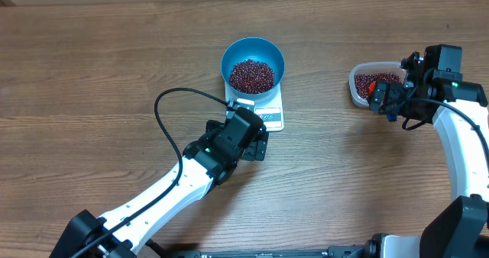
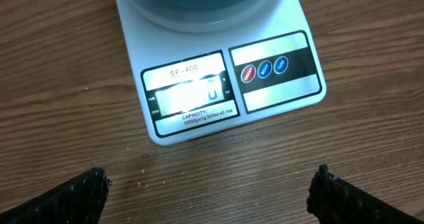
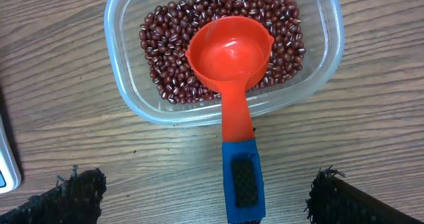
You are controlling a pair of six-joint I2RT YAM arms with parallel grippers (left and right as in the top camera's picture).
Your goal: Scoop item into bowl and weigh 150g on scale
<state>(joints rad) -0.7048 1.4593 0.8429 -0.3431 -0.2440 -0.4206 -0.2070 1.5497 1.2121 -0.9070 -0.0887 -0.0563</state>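
Looking down from overhead, I see the bowl (image 1: 253,46) sitting on the scale (image 1: 273,111) near the middle of the surface (image 1: 92,59), with a pile of beans (image 1: 252,75) inside it. My left pincer (image 2: 211,174) hangs just in front of the scale's display edge, fingers wide apart with nothing between them; glare washes out the display, so I cannot read it. Off to the right, more beans fill a clear tub (image 3: 126,91), an empty red scoop (image 3: 230,57) rests on them with its blue-gripped handle over the rim, and my right pincer (image 3: 209,179) stands spread either side of that handle, touching nothing.
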